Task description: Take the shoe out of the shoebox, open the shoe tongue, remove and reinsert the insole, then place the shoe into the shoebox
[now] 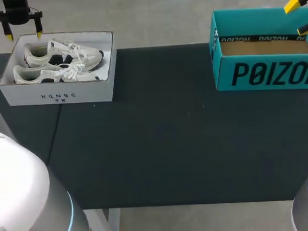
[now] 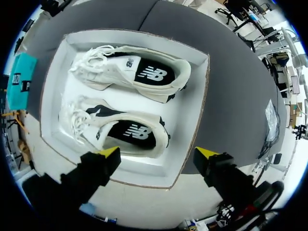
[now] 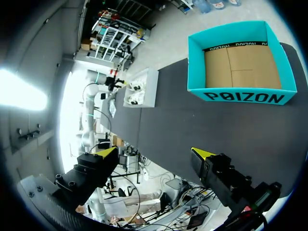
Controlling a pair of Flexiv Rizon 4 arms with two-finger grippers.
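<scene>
Not yet begun: shoes lying in shoebox, left hand open above, right hand open, empty.

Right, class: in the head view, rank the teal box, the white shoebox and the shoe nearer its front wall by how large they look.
1 and 2. teal box and white shoebox: they look alike. The view's edge cuts off the teal box, so I won't rank them.
3. shoe: clearly smallest.
</scene>
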